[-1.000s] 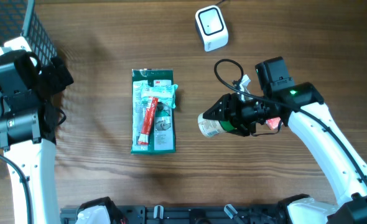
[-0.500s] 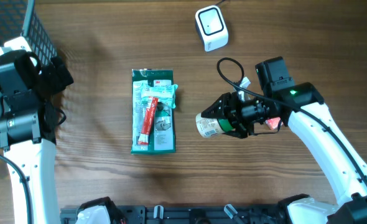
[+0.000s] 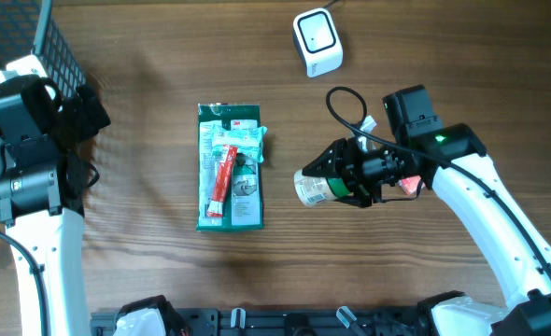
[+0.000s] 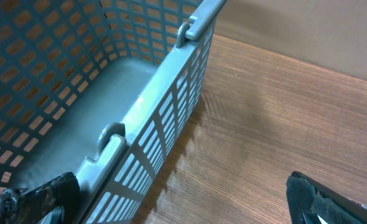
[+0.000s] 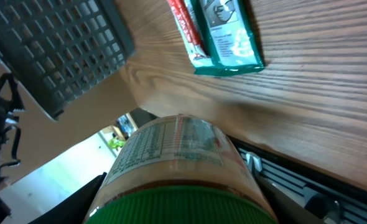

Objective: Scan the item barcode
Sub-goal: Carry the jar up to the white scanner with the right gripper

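The right jaws pinch a green-lidded jar (image 3: 310, 188) lying sideways, right of centre over the desk (image 3: 163, 280). Its lid is mostly hidden between the jaws and cut off in the wrist view, and its label print is too small to read. A green packet (image 3: 231, 179) lies left of it. The white scanner (image 3: 316, 41) sits far, well apart. At far left, the left jaws are spread wide beside a grey mesh basket (image 4: 140, 124), partly out of frame.
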Controlling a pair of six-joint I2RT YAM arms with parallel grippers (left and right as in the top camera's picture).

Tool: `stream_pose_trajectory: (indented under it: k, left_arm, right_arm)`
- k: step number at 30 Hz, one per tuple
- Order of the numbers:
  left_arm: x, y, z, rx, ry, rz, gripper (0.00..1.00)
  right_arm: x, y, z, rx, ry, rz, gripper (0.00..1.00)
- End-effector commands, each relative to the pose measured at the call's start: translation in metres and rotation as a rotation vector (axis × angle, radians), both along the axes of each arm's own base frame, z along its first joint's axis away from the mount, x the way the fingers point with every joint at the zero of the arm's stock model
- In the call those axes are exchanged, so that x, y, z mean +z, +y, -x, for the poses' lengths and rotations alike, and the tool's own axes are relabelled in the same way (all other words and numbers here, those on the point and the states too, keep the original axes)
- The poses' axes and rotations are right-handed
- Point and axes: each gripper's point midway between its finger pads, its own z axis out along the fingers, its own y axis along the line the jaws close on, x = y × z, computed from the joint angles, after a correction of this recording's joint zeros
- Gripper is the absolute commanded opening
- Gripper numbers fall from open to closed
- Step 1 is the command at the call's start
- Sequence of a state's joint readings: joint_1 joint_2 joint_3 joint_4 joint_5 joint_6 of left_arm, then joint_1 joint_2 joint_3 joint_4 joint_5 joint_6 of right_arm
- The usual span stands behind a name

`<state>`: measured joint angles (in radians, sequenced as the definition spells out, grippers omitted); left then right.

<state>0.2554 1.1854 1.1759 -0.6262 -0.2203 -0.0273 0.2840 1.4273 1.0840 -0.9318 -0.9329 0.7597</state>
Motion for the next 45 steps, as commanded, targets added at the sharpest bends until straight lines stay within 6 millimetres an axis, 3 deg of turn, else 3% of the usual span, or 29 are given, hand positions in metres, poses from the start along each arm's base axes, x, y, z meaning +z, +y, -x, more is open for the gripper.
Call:
stream_pose_trajectory:
  k: [1, 6, 10, 15, 22, 30, 34, 36, 39, 40, 42, 45]
  left_arm:
    - [-0.048, -0.009, 0.006, -0.011, 0.119, 0.098, 1.0]
    - [-0.048, -0.009, 0.006, -0.011, 0.119, 0.098, 1.0]
    - [-0.048, -0.009, 0.006, -0.011, 0.119, 0.098, 1.0]
    - [-0.048, -0.009, 0.006, -0.011, 0.119, 0.098, 1.0]
    - [-0.048, -0.009, 0.006, -0.011, 0.119, 0.099, 1.0]
    - [-0.048, -0.009, 0.006, -0.011, 0.119, 0.099, 1.0]
    - [-0.048, -0.009, 0.006, -0.011, 0.119, 0.099, 1.0]
    - [-0.048, -0.009, 0.006, -0.011, 0.119, 0.099, 1.0]
    - [-0.048, -0.009, 0.006, -0.011, 0.119, 0.099, 1.0]
    - [-0.048, -0.009, 0.006, -0.011, 0.119, 0.099, 1.0]
    - [-0.048, -0.009, 0.006, -0.011, 0.119, 0.099, 1.0]
    - [-0.048, -0.009, 0.006, -0.011, 0.119, 0.099, 1.0]
  right_arm:
    - [-0.004, -0.011, -0.009, -0.037, -0.057, 0.101, 0.04]
    - [-0.028, -0.037, -0.021, -0.096, -0.102, 0.303, 0.04]
    - [-0.042, -0.059, -0.032, 0.001, -0.275, 0.459, 0.04]
    - [-0.038, -0.056, -0.04, 0.139, -0.448, 0.453, 0.04]
    - [-0.035, -0.053, -0.047, 0.136, -0.487, 0.438, 0.04]
    - [-0.041, -0.047, -0.049, 0.307, -0.641, 0.518, 0.04]
    - [-0.037, -0.034, -0.055, 0.294, -0.682, 0.515, 0.04]
    - [-0.029, -0.033, -0.06, 0.284, -0.701, 0.513, 0.04]
    - [0.012, -0.032, -0.069, 0.266, -0.745, 0.519, 0.04]
    - [0.03, -0.033, -0.072, 0.255, -0.764, 0.531, 0.04]
    - [0.094, -0.034, -0.077, 0.233, -0.811, 0.539, 0.04]
    - [0.142, -0.039, -0.083, 0.225, -0.834, 0.578, 0.04]
